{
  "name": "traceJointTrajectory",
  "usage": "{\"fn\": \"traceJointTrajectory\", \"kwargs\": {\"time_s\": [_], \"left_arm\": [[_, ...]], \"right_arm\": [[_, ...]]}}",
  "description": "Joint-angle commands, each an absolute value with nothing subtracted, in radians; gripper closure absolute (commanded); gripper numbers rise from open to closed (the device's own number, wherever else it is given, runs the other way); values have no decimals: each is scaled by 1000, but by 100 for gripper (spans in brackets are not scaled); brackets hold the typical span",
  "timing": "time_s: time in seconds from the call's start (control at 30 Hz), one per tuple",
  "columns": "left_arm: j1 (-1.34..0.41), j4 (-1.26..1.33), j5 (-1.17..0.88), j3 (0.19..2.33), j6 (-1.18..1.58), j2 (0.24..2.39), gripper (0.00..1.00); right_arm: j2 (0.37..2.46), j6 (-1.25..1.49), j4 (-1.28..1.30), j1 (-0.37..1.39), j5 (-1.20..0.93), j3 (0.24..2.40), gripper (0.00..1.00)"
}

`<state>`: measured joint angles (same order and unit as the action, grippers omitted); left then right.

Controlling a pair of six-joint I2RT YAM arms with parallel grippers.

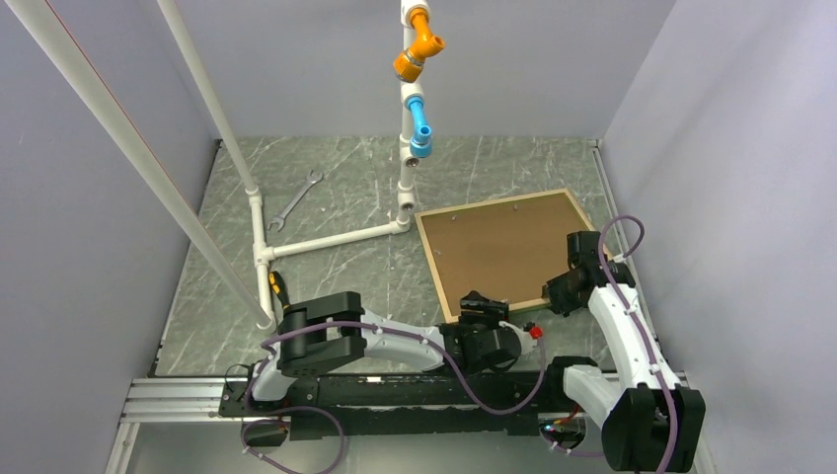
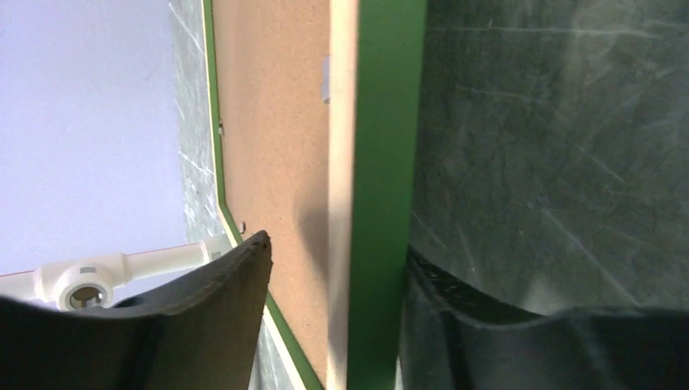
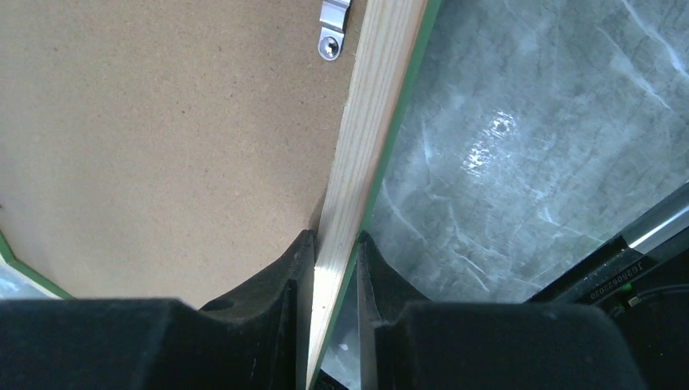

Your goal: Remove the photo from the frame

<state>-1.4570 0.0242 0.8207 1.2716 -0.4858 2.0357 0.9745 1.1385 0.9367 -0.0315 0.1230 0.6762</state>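
The frame (image 1: 491,199) lies back up on the marble table, right of centre. Its light wood edge surrounds the brown fibreboard backing panel (image 1: 498,247). The photo is hidden under that panel. My left gripper (image 1: 482,306) is at the frame's near left corner. In the left wrist view it (image 2: 337,248) is open, its jaws astride the green moulding (image 2: 386,162) and wood edge. My right gripper (image 1: 555,294) is about midway along the near edge. In the right wrist view it (image 3: 335,237) is shut on the frame's wood edge (image 3: 378,106).
A white pipe structure (image 1: 331,237) with orange (image 1: 415,54) and blue (image 1: 421,128) fittings stands left of the frame. A wrench (image 1: 296,202) lies beyond it, and a yellow-handled tool (image 1: 277,287) by the left arm. A metal hanger tab (image 3: 331,32) sits on the backing. Walls close in on both sides.
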Motion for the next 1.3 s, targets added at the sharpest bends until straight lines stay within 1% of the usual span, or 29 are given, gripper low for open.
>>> {"fn": "traceJointTrajectory", "kwargs": {"time_s": [0.0,0.13,0.27,0.3,0.33,0.37,0.4,0.47,0.53,0.6,0.63,0.87,1.03,1.1,1.2,1.27], "left_arm": [[-1461,121,916,1286,-560,2050,48],[-1461,114,936,1298,-553,2042,60],[-1461,108,942,1314,-549,2033,66],[-1463,97,944,1320,-546,2031,70],[-1463,89,947,1328,-541,2030,73],[-1462,81,947,1334,-535,2027,74],[-1462,72,942,1338,-529,2021,77],[-1463,50,929,1346,-508,2004,81],[-1462,26,916,1353,-488,1988,82],[-1462,4,902,1361,-462,1970,82],[-1461,-20,895,1364,-451,1962,83],[-1458,-108,860,1402,-396,1911,85],[-1457,-107,816,1397,-389,1855,85],[-1459,-106,805,1394,-382,1836,85],[-1459,-122,790,1406,-370,1820,85],[-1458,-127,776,1410,-360,1810,86]], "right_arm": [[948,1109,937,-29,86,727,100],[913,1073,909,-28,112,716,100],[844,1042,873,-30,120,690,100],[830,1038,877,-30,128,692,99],[816,1033,875,-29,135,693,94],[804,1026,875,-29,140,696,88],[793,1017,876,-30,149,701,78],[773,1000,882,-29,165,709,53],[753,981,877,-30,164,704,33],[740,970,877,-30,152,696,5],[736,962,877,-30,148,694,1],[695,966,839,-39,117,678,1],[697,1006,721,-40,60,651,3],[695,1041,695,-42,64,648,6],[680,1094,656,-42,57,636,15],[674,1127,635,-41,51,625,18]]}}
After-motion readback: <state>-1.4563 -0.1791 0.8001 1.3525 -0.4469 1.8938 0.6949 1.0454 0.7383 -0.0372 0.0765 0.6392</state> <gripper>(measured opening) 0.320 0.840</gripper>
